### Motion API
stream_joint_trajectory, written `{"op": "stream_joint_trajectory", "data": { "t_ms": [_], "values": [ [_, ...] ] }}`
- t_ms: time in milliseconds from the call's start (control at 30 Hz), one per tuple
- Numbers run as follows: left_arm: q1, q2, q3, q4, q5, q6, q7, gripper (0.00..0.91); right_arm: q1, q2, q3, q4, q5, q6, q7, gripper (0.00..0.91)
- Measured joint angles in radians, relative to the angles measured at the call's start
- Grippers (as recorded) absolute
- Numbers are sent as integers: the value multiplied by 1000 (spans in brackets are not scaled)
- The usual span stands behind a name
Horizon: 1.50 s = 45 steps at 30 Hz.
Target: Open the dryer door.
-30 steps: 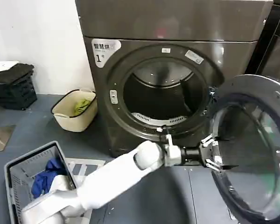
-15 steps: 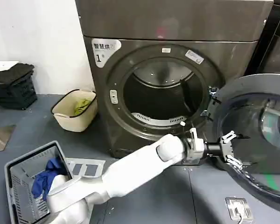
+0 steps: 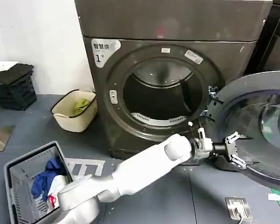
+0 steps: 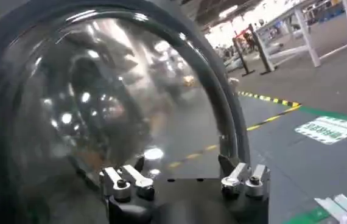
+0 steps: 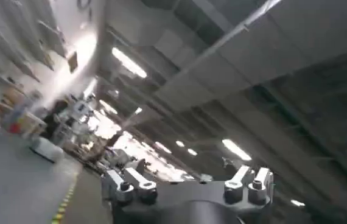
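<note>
Since half a second ago the dryer door (image 3: 259, 133) has swung a little further out to the right, and the left gripper (image 3: 236, 150) has followed it, reaching further right with the arm stretched across the front of the machine; a second ago the door stood much more edge-on and the gripper was closer to the drum opening. The left gripper now sits at the door's lower-left rim with its fingers spread apart, not clamped on anything that can be made out; from the left wrist view its fingertips (image 4: 123, 184) sit just in front of the door's curved glass (image 4: 100, 103). The right gripper (image 5: 185, 182) points up toward a ceiling with strip lights, its fingers parted and empty. Around the machine (image 3: 168, 28) stand a cream bucket (image 3: 74, 111) holding something yellow-green, a grey laundry basket (image 3: 25, 179) with blue clothing near the robot's base, and a dark crate (image 3: 11, 86) by the wall. The drum opening (image 3: 161, 100) lies fully exposed. The door hangs wide open from its right-hand hinge, its broad shiny ring framing dark tinted glass that reflects the room.
</note>
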Motion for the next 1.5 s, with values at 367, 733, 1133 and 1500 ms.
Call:
{"op": "stream_joint_trajectory", "data": {
  "t_ms": [367,733,1133,1500],
  "values": [
    [32,0,-14,-121,-10,96,13,907,-4,0,3,-38,47,19,-19,907],
    [109,205,-57,-478,-34,155,29,907,-3,-12,-32,-26,152,9,-71,907],
    [217,510,-130,-696,-12,121,27,907,13,-71,-84,-48,155,27,-87,907],
    [360,791,-293,-777,133,36,40,907,28,-114,-153,-79,153,46,-109,907]
  ]
}}
